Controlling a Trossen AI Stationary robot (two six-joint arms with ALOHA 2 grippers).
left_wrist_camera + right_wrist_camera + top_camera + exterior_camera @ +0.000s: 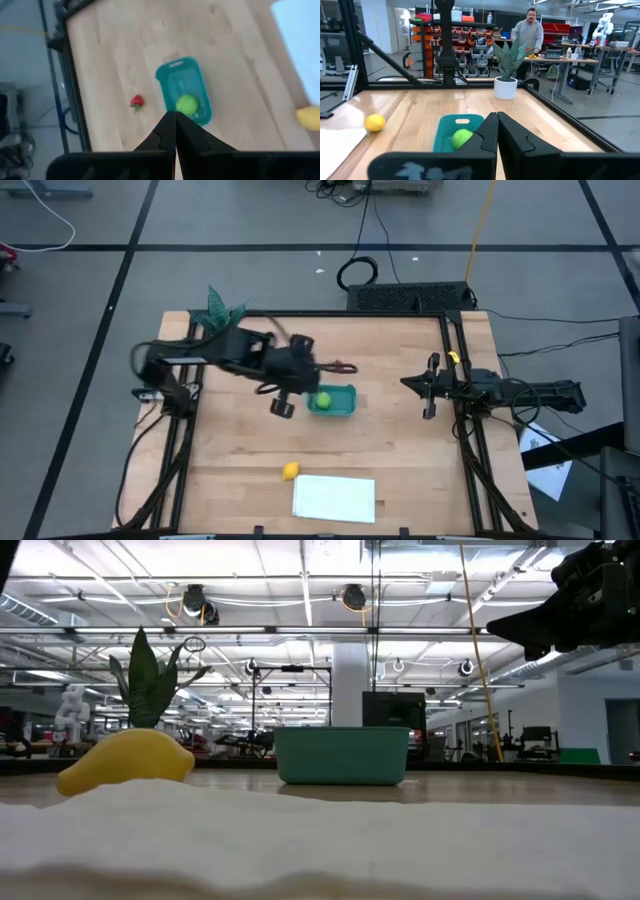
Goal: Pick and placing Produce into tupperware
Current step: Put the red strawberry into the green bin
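Small red produce piece (136, 101) lying half-hidden under left arm in high view | shallow teal-blue plastic tub (333, 400) lying long axis across bench, holding round lime-green piece (323, 401) | left gripper (175, 121) hovering, fingers pressed together, holding nothing.

Teal tupperware (333, 401) sits upright mid-table, shallow, rounded corners, open top. Round lime-green piece (187, 104) lies inside it, toward one end. Small red piece (136, 101) on bare wood just beside the tub, not touching. Yellow lemon-like piece (290, 471) well apart from the tub, near the table's front edge
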